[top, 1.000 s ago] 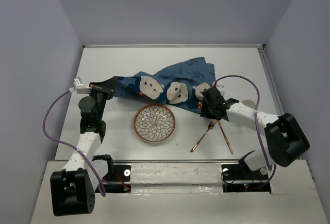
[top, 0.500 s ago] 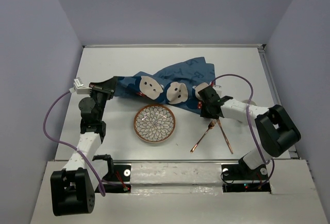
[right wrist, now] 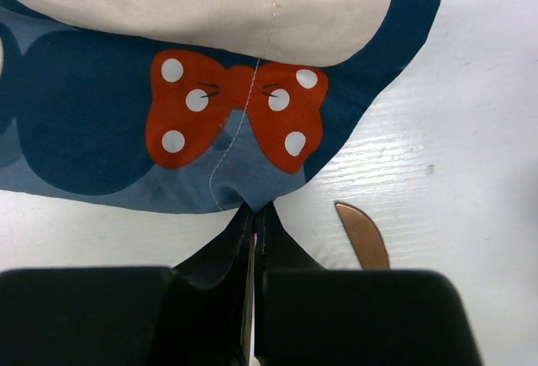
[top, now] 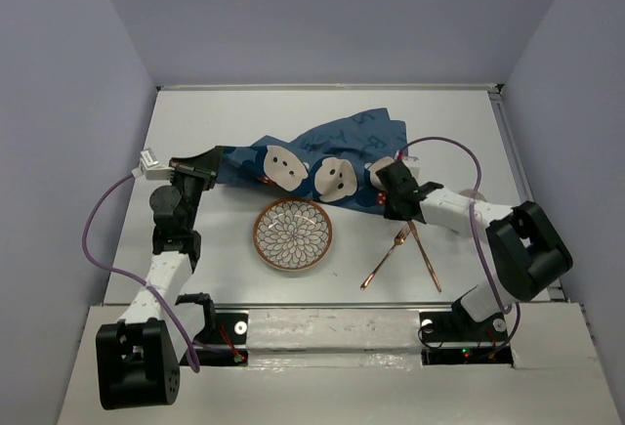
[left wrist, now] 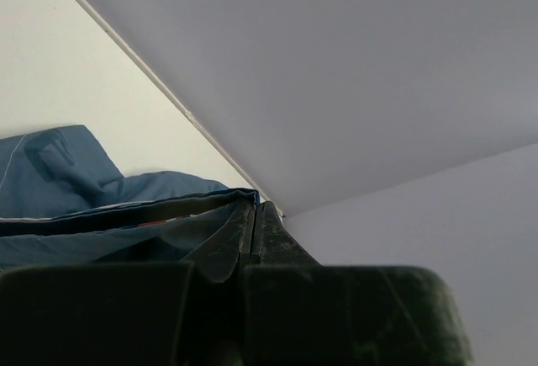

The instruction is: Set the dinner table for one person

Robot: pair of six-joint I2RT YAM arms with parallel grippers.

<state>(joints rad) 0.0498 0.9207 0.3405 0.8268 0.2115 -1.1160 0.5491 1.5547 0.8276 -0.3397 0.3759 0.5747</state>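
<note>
A crumpled dark blue cloth mat (top: 322,156) with pale cartoon faces lies across the middle of the white dinner table (top: 225,117). My left gripper (top: 213,164) is shut on the mat's left corner, and the left wrist view shows the blue edge pinched between the closed jaws (left wrist: 255,209). My right gripper (top: 388,195) is shut on the mat's near right edge, just below a red polka-dot bow (right wrist: 235,114); its jaws meet on the fabric (right wrist: 256,211). A patterned plate (top: 293,234) sits in front of the mat.
A copper fork (top: 384,259) and a copper knife (top: 426,261) lie crossed right of the plate, just in front of my right gripper. The knife tip (right wrist: 363,236) shows beside the right fingers. Grey walls close in the table on three sides.
My right gripper has closed on the mat's near right edge after standing open over it. Its arm drew in a little. The left arm has not moved.
</note>
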